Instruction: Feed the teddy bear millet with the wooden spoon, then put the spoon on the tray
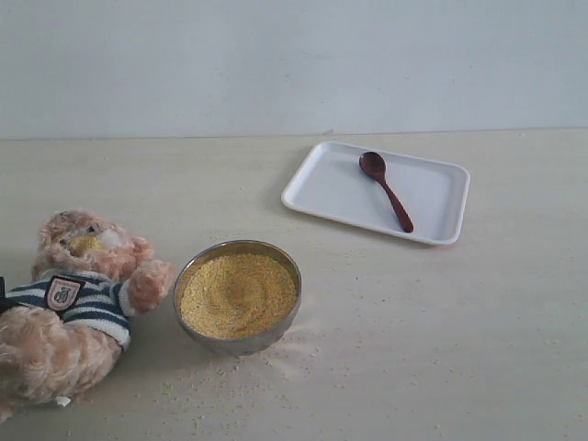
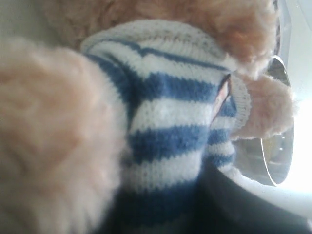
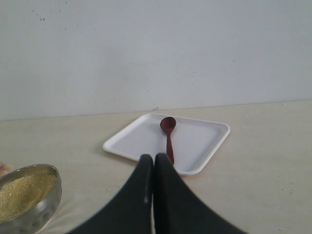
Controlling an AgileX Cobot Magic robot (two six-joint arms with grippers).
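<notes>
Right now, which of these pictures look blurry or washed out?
Left wrist view: the teddy bear fills the frame, its near fur blurred, white glare at one edge. Right wrist view: the right gripper is a dark silhouette. Exterior view: soft, even light, faint shadows.

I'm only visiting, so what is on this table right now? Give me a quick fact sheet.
teddy bear: lying left of the bowl, one paw beside its rim
steel bowl: full of millet, loose grains scattered around it
wooden spoon: lying on the tray, nothing holding it
tray: behind the bowl, to the right
right tool: shut, empty, facing the tray
</notes>
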